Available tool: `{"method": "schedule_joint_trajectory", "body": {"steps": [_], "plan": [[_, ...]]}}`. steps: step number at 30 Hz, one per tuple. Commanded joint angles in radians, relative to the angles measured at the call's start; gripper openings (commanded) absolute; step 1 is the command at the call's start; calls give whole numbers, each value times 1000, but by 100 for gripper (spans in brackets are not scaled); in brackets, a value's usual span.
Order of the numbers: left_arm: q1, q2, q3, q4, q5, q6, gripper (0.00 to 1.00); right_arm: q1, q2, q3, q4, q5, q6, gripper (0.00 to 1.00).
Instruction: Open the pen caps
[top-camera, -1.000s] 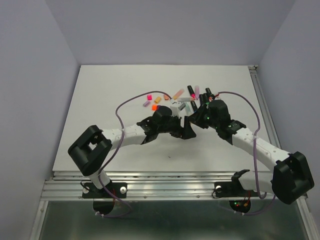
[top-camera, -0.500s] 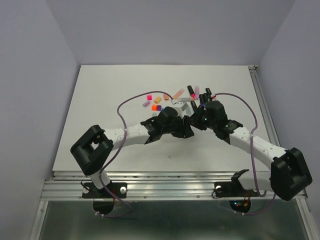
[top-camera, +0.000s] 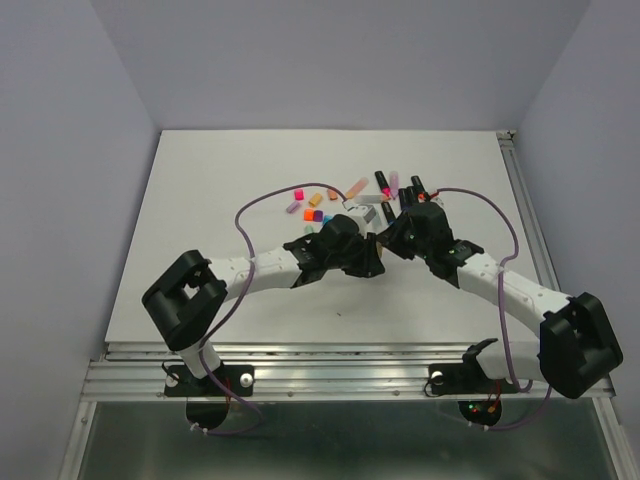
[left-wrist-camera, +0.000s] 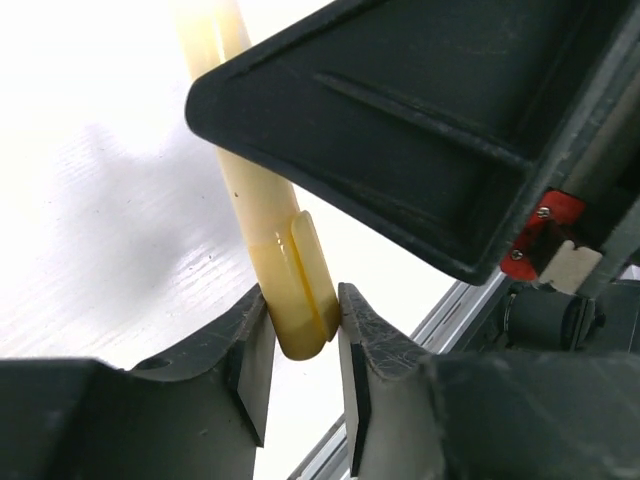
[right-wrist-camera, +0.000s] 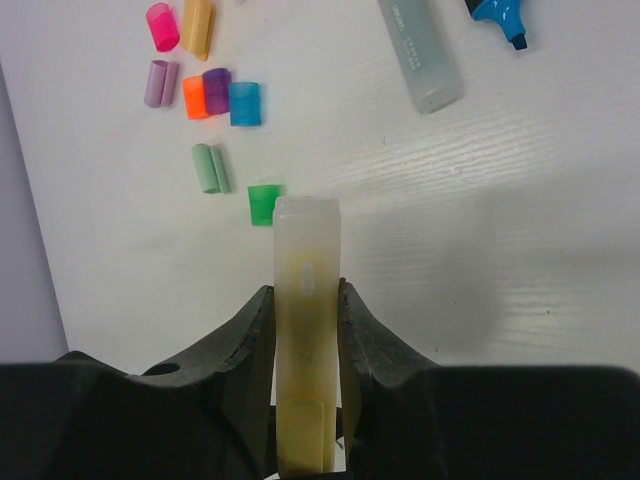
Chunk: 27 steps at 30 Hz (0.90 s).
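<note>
Gripping the yellow pen (right-wrist-camera: 307, 260) at both ends, cap not off yet

Most of the job looks done imo: a bunch of loose caps (right-wrist-camera: 216, 90) lie on the desk (top-camera: 220, 190) toward its far edge, near a blue-tipped pen (right-wrist-camera: 497, 20) that's clearly open. The yellow one looks to be in one piece, held up off the desk near the middle. Right pincer (right-wrist-camera: 306, 300) is clamped on the barrel, and left pincer (left-wrist-camera: 300, 320) is pinched on the ridged end, probably the cap. Its long axis runs across the right pincer's fingers, free end aimed at the loose caps and the far edge. Can't tell if the other pens (top-camera: 385, 182) back there are capped.
</note>
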Motion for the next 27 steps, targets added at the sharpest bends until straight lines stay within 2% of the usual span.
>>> {"method": "schedule_joint_trajectory", "body": {"steps": [1, 2, 3, 4, 5, 9, 11, 14, 15, 18, 22, 27], "plan": [[-15, -7, 70, 19, 16, -2, 32, 13, -15, 50, 38, 61, 13, 1], [-15, -6, 72, 16, 15, -3, 26, 13, -16, 48, 38, 68, 15, 1], [-15, -1, 78, 11, 18, -3, 16, 15, -16, 45, 43, 70, 15, 1], [-15, 0, 79, 10, 21, -5, 12, 15, -16, 45, 43, 72, 13, 1], [-15, 2, 82, 10, 21, -8, 0, 15, -16, 47, 45, 69, 12, 1], [-15, -1, 75, 14, 22, -26, 0, 15, -18, 31, 67, 76, 9, 1], [-16, -18, 55, 48, 53, -36, 0, 16, -10, 39, 72, 156, -1, 1], [-22, -79, -20, 99, 103, -77, 0, 16, 38, 63, 75, 300, 1, 1], [-30, -116, -70, 111, 113, -92, 0, 16, 60, 99, 52, 426, 4, 1], [-45, -192, -164, 123, 137, -100, 0, 7, 166, 212, 14, 614, 19, 1], [-55, -318, -301, 113, 121, -111, 0, -51, 272, 333, -11, 647, -13, 1], [-55, -470, -382, 10, -52, -140, 0, -70, 296, 377, 14, 616, -53, 1]]}}
